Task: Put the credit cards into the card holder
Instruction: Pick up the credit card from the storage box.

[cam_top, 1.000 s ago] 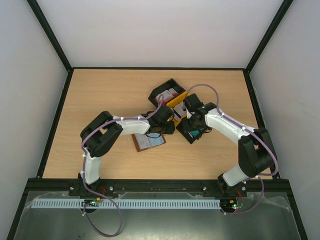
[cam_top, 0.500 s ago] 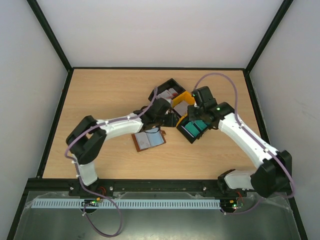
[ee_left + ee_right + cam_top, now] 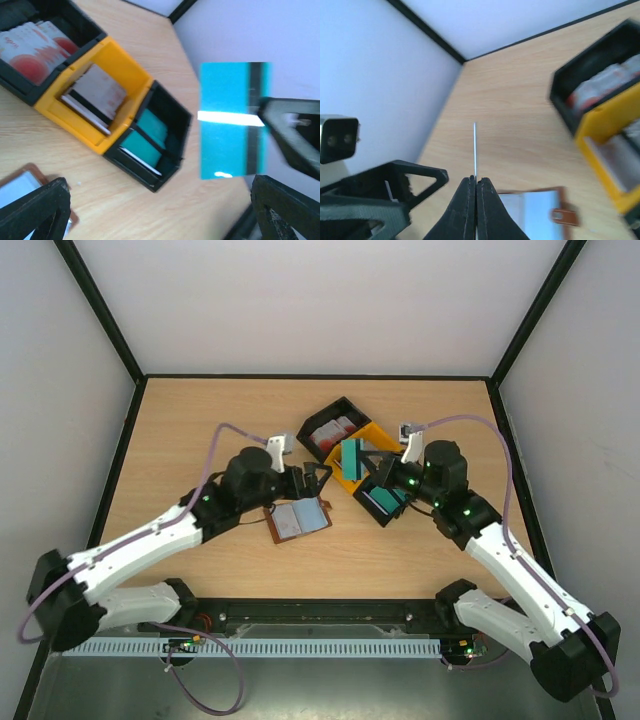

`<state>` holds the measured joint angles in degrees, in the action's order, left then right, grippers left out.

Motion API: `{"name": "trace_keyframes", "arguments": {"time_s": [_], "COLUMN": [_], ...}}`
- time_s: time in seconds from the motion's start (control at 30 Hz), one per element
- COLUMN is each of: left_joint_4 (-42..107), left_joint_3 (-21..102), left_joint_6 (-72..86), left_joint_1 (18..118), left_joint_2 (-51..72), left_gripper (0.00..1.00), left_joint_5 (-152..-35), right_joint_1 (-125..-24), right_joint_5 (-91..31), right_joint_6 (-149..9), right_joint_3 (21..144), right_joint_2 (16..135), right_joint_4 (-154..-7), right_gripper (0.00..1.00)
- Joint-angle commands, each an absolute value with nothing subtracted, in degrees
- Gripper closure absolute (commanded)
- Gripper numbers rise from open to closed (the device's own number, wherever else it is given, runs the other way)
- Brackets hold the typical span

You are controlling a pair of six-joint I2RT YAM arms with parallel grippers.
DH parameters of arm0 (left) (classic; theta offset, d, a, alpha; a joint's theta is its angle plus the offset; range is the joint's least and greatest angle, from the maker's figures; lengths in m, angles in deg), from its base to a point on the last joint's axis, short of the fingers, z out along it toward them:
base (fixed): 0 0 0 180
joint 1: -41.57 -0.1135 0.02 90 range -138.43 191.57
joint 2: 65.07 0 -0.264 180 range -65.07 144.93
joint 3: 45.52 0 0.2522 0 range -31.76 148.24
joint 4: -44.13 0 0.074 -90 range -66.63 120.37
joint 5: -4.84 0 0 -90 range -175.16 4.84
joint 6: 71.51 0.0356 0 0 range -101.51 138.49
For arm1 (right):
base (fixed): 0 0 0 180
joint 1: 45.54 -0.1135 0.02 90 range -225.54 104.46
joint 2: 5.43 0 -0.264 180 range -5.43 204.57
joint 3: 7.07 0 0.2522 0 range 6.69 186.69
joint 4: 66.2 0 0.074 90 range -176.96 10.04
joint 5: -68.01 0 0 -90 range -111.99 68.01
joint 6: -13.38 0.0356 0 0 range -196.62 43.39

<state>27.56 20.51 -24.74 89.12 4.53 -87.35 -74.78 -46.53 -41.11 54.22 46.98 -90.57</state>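
Right hand [image 3: 476, 184] pinching teal card [image 3: 232, 120], left hand [image 3: 311, 482] spread wide open near card holder [image 3: 298, 521]

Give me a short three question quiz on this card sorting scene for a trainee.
1. True or false: the left end effector is clamped on a card.
2. What colour is the card pinched in the right end effector? A red and white, B teal, C grey.
3. Which compartment of the tray holds the grey cards?
Key: 1 false, its jaws stand open and empty. 2 B. 3 the yellow middle one.
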Motion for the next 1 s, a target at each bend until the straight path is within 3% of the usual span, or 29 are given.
{"name": "trace_keyframes", "arguments": {"time_s": [0.0, 0.1, 0.3, 0.4, 0.67, 0.83, 0.97], "left_joint_4": [33.57, 34.80, 41.72, 44.24, 50.23, 49.94, 49.74], "left_joint_3": [14.81, 13.22, 10.06, 9.50, 9.09, 9.71, 9.95], "left_joint_6": [-31.54, -35.34, -42.15, -43.70, -44.49, -42.97, -42.45], "left_joint_1": [88.76, 88.72, 88.79, 88.85, 88.85, 88.52, 88.11], "left_joint_2": [-4.90, -8.31, -11.73, -12.47, -13.08, -10.91, -8.62], "left_gripper": [0.01, 0.06, 0.35, 0.45, 0.49, 0.64, 0.69], "left_joint_5": [-94.76, -98.44, -103.46, -104.68, -107.33, -106.07, -106.61], "right_joint_1": [-75.06, -75.07, -75.07, -75.07, -75.07, -75.07, -75.08], "right_joint_5": [-60.34, -65.58, -72.70, -74.36, -75.97, -77.75, -78.43], "right_joint_6": [-25.51, -20.28, -13.46, -10.85, -9.57, -8.90, -8.72], "right_joint_3": [48.41, 47.25, 45.19, 43.45, 41.97, 41.99, 40.83], "right_joint_2": [45.71, 47.03, 46.89, 45.99, 46.24, 46.34, 46.47], "right_joint_4": [-66.74, -57.72, -47.88, -44.31, -43.88, -44.90, -45.06], "right_gripper": [0.98, 0.98, 0.98, 0.98, 0.98, 0.98, 0.98]}}
